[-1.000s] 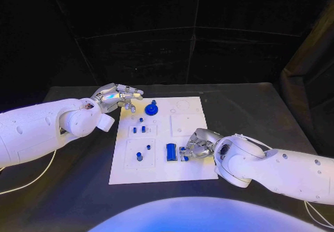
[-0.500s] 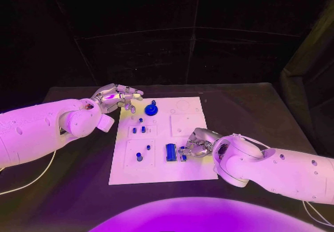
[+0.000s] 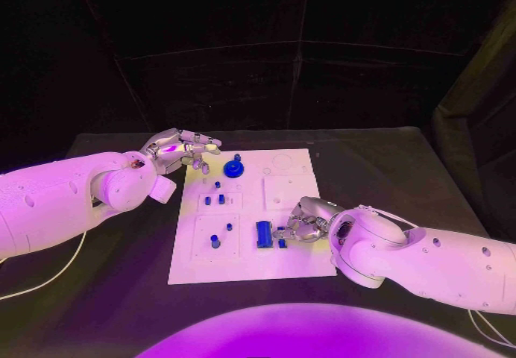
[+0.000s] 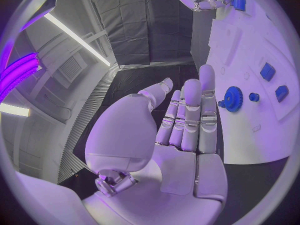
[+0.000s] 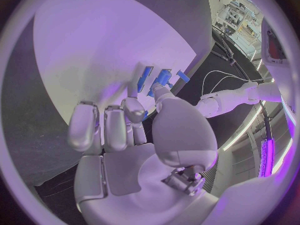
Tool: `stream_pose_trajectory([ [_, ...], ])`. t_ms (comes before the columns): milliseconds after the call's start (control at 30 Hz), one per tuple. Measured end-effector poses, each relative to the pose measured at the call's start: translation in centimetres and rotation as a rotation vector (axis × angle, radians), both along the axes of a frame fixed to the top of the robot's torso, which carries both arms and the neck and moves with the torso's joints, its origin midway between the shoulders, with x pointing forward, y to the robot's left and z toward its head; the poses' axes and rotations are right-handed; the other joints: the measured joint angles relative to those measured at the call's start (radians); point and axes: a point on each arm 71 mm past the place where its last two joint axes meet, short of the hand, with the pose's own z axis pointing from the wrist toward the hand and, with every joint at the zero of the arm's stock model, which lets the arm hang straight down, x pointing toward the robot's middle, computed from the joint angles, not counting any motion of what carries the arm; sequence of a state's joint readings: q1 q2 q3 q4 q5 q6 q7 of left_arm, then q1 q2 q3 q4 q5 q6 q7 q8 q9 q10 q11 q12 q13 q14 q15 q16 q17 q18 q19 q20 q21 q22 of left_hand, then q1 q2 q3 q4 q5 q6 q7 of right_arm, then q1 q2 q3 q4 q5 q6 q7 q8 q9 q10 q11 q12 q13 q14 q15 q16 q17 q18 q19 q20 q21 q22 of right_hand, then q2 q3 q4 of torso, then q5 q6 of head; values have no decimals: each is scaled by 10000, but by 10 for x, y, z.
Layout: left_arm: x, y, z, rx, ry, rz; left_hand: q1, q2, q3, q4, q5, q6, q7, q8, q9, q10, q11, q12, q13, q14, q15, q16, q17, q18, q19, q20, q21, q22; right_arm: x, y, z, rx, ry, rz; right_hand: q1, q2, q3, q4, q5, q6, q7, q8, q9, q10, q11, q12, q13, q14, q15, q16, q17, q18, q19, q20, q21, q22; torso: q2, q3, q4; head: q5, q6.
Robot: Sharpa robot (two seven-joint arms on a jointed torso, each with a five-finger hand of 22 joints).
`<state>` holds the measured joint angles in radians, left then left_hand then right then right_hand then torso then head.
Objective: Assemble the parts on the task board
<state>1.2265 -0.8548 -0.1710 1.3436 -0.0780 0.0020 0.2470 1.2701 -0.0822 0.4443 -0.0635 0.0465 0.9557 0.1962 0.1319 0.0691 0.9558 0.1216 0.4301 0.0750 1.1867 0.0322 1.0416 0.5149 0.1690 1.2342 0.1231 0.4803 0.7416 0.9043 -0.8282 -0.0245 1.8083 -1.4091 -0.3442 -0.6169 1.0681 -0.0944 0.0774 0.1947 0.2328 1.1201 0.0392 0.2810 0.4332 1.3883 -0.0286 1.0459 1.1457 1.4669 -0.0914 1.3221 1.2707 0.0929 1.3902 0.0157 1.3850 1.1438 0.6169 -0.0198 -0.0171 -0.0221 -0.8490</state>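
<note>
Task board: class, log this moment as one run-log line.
left hand: open, beside blue gear | right hand: pinching small blue part | task board: unfinished

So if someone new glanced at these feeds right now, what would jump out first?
The white task board in the middle of the black table, dotted with small blue parts. The right hand is down at the board's right side, fingers at a small blue piece beside the upright blue block. The left hand hovers by the round blue gear at the far end.
</note>
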Motion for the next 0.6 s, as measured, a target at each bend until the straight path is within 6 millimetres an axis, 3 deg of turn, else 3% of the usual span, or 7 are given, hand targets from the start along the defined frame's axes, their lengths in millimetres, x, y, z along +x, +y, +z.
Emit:
stream_pose_trajectory([
  [233, 0, 0, 0, 5, 7, -3, 0, 0, 0, 0, 0, 0, 0, 0, 0, 0, 0, 0, -3, 0, 0, 0, 0, -1, 0, 0, 0, 1, -1, -7, 2, 17, -120, -56, 120, 59, -184, -98, -36, -56, 56, -62, 2, -25, 25, -176, -98, 0, 0, -111, -130, -1, -4, 3, -12, -159, -2, 3, 0, -1, -3],
  [400, 0, 1, 0, 8, 7, 0, 0, 0, 0, 0, 0, 0, 0, 0, 0, 0, 0, 0, -8, 0, 0, 0, 1, 0, 0, 0, 0, 1, -1, -17, 5, 344, -428, -145, 646, 108, -458, -287, 426, -460, 246, -327, -55, -392, 164, -821, -572, -19, 25, -449, -485, -1, -228, 108, -274, -607, -8, 3, 0, -1, 19],
  [500, 0, 1, 0, 5, -2, 3, 0, 0, 0, 0, 0, -37, 37, 41, 0, -28, 28, 0, -7, 0, 0, 0, -7, -1, 0, 0, 0, -4, 0, -26, 7, 853, -571, -221, 1021, 55, -638, -467, 761, -1062, 469, -697, -247, -923, 332, -1712, -1257, -4, 223, -1013, -1082, 0, -622, 216, -678, -1316, -15, 3, 0, 13, 56],
  [600, 0, 0, 0, -19, -65, 19, -8, -8, 0, 0, 0, -37, 37, 41, 0, -36, 36, 65, -7, 0, 0, 0, -28, 0, 0, 0, 0, -19, 5, -38, 7, 1675, -405, -496, 1363, 106, -815, -646, 660, -1474, 671, -968, -455, -1933, 524, -3682, -2791, -258, 429, -2656, -2711, 412, -1470, 384, -1769, -3073, -38, -2, 0, 16, 114],
])
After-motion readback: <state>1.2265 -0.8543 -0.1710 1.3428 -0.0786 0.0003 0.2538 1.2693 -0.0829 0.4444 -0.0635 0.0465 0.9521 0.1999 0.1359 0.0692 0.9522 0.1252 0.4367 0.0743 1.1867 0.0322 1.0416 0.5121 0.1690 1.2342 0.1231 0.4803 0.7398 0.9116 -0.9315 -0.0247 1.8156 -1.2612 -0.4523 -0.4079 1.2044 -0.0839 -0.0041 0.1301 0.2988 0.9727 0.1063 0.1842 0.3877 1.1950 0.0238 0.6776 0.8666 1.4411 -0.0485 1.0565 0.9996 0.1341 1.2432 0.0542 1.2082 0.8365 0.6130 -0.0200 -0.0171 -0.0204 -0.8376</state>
